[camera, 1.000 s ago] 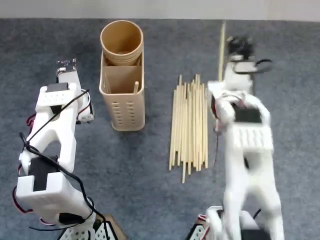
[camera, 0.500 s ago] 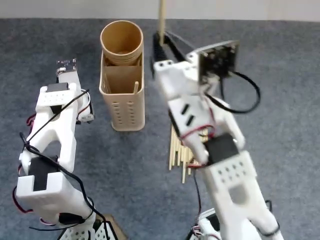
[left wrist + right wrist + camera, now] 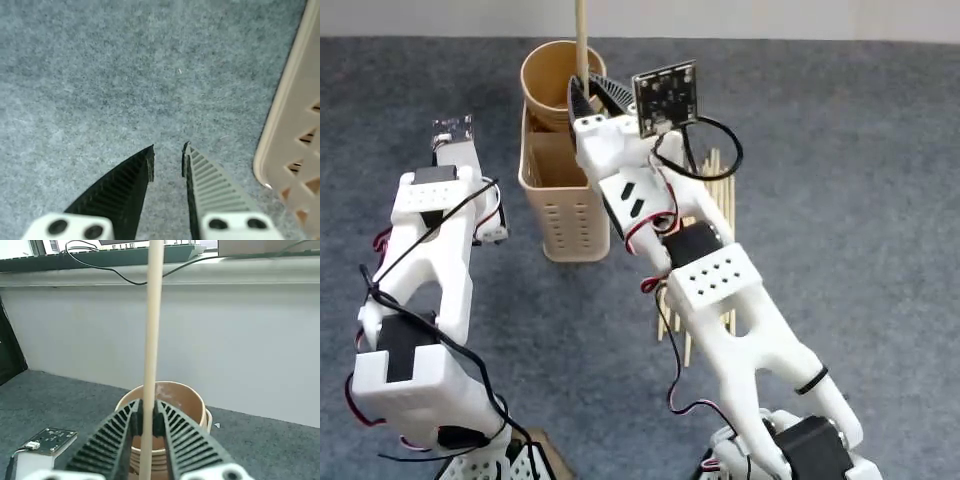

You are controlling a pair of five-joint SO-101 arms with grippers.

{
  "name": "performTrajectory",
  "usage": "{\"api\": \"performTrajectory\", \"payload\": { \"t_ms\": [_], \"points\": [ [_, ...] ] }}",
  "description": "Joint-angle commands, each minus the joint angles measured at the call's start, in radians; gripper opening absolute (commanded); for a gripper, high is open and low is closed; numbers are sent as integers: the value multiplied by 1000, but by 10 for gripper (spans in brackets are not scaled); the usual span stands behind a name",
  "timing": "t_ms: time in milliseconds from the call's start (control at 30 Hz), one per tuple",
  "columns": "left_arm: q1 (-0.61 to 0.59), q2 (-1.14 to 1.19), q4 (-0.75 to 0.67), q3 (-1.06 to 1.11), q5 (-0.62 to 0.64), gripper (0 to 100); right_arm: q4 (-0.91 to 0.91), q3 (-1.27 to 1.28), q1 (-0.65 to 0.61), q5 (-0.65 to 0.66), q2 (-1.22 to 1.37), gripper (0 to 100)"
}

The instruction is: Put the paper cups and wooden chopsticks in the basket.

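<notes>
My right gripper (image 3: 586,98) is shut on one wooden chopstick (image 3: 581,35) and holds it upright over the far end of the beige basket (image 3: 565,215). Stacked brown paper cups (image 3: 552,75) stand in that end of the basket. In the right wrist view the chopstick (image 3: 152,315) runs up between the fingers of the right gripper (image 3: 147,422), with the cups (image 3: 172,397) just behind. A pile of several chopsticks (image 3: 716,175) lies on the carpet right of the basket, partly under the right arm. My left gripper (image 3: 167,160) hangs open over bare carpet beside the basket wall (image 3: 295,100).
Grey carpet covers the table. The left arm (image 3: 425,260) stretches along the left side, close to the basket. The left arm's circuit board (image 3: 47,437) appears low in the right wrist view. A pale wall and a cable run behind the table.
The right arm has swung left from above the chopstick pile to over the basket's cup end, carrying the upright chopstick. The left arm has not moved.
</notes>
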Motion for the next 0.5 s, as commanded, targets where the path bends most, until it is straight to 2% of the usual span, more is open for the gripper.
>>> {"api": "performTrajectory", "payload": {
  "t_ms": [0, 167, 233, 333, 467],
  "points": [
    [18, -25, -12, -4, 9, 133, 35, -18, -5, -3, -45, 53],
    [18, -25, -12, -4, 9, 133, 174, -22, -5, -3, -156, 262],
    [18, -25, -12, -4, 9, 133, 188, -24, -5, 2, -209, 255],
    [18, -25, -12, -4, 8, 133, 259, -24, -5, 92, -314, 224],
    [18, -24, -12, -4, 8, 133, 476, -24, 35, 175, -516, 169]
  ]
}}
